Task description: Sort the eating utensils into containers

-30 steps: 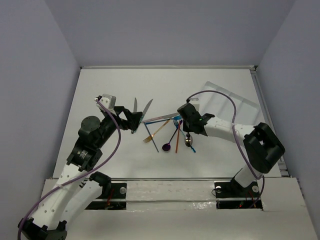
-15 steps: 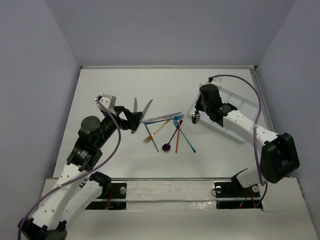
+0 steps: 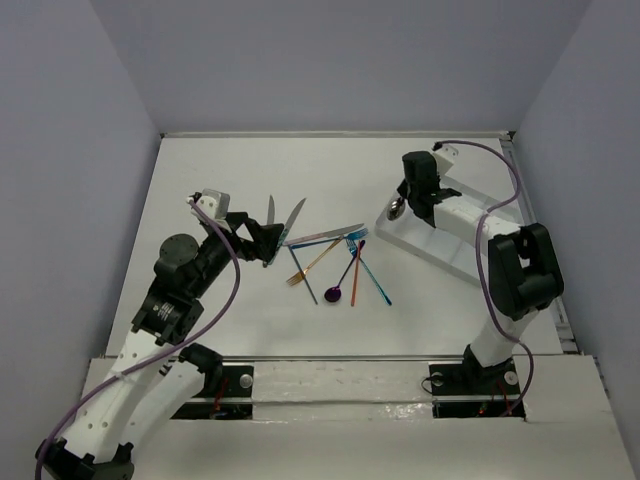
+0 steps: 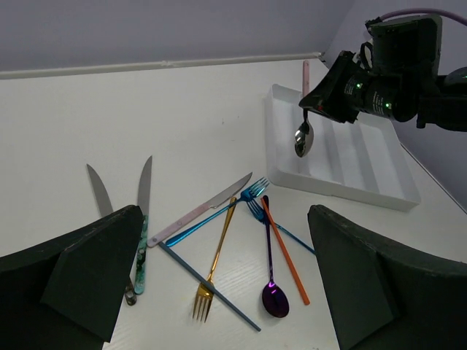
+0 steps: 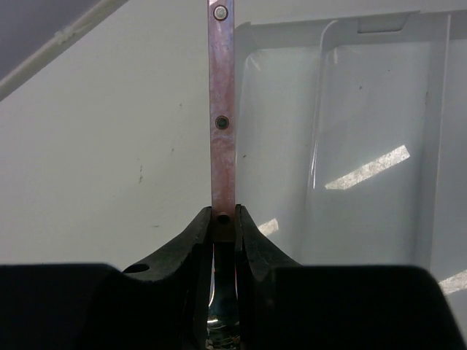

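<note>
From above, the left gripper (image 3: pixel 267 246) hangs over the white table (image 3: pixel 220 180) with its jaws spread and nothing between them. It sits just left of the loose cutlery: two silver knives (image 3: pixel 295 218) side by side, then a crossed heap with a gold fork (image 3: pixel 313 262), a purple spoon (image 3: pixel 333 295), an orange-red piece (image 3: pixel 356 280) and a blue fork (image 3: pixel 372 278). Well to the right, the right gripper (image 3: pixel 405 204) is closed on a silver spoon (image 3: pixel 397 208) at the near-left end of the white tray (image 3: pixel 445 250), which lies apart from the heap. In the left wrist view, the left fingers (image 4: pixel 80 277) stand wide apart, framing the heap. A third knife (image 4: pixel 201 210) lies slantwise across its top, beside the blue tines. Beyond it, the silver spoon hangs bowl down and pinkish handle up, its bowl in front of the tray's leftmost compartment; whether it touches the tray cannot be told. In the right wrist view, the right fingers (image 5: pixel 195 237) pinch the pinkish, riveted handle. The handle runs straight up the picture along the tray's outer left wall, with the long compartments lying to its right.
</note>
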Motion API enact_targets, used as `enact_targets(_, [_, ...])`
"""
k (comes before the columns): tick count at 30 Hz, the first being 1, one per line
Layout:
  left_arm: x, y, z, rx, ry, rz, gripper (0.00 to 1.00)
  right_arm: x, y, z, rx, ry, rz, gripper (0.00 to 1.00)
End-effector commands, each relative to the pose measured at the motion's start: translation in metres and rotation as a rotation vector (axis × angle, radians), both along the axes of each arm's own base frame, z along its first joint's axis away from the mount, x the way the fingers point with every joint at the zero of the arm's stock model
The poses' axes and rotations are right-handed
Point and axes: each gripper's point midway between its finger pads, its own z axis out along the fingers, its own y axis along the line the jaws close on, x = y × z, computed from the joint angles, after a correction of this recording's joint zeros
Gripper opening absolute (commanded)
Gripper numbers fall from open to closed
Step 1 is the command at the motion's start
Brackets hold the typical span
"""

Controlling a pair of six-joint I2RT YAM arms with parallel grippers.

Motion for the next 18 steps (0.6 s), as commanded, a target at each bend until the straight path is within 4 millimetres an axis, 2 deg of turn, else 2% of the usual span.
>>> enact_targets(1, [-0.003, 0.0, 0.027, -0.037, -0.075, -0.011, 0.99, 0.025, -0.015, 0.019, 0.048, -0.095, -0.091, 0.01])
enact_targets(3, [-0.003, -0.001, 0.028, -0.036, -0.077, -0.013, 0.99, 0.027, -0.008, 0.009, 0.061, -0.078, -0.063, 0.05])
enact_targets(4, [-0.003, -0.001, 0.028, -0.037, -0.075, -0.016, 0.99, 0.03, -0.012, 0.008, 0.061, -0.074, -0.064, 0.08])
enact_targets(6, [-0.003, -0.001, 0.027, -0.035, -0.076, -0.014, 0.99, 0.032, -0.011, 0.004, 0.048, -0.058, -0.058, 0.19])
enact_targets(7, [-0.003, -0.001, 0.027, -0.035, -0.074, -0.014, 0.99, 0.031, -0.012, 0.005, 0.045, -0.06, -0.06, 0.27])
enact_targets(8, [-0.002, -0.001, 0.026, -0.034, -0.073, -0.014, 0.99, 0.031, -0.011, 0.006, 0.042, -0.061, -0.05, 0.43])
enact_targets(9, [-0.002, -0.002, 0.026, -0.033, -0.07, -0.014, 0.99, 0.029, -0.011, 0.004, 0.038, -0.057, -0.042, 0.5])
enact_targets(10, [-0.002, -0.002, 0.026, -0.033, -0.07, -0.014, 0.99, 0.028, -0.009, 0.012, 0.038, -0.073, -0.019, 0.64])
enact_targets(13, [-0.002, -0.002, 0.026, -0.035, -0.071, -0.016, 0.99, 0.023, -0.005, 0.026, 0.028, -0.089, 0.032, 0.7])
enact_targets(16, [-0.003, -0.002, 0.027, -0.035, -0.074, -0.016, 0.99, 0.012, 0.004, 0.027, 0.027, -0.07, 0.123, 0.71])
enact_targets(18, [-0.003, -0.001, 0.028, -0.035, -0.076, -0.014, 0.99, -0.006, 0.037, 0.038, 0.04, -0.088, 0.259, 0.7])
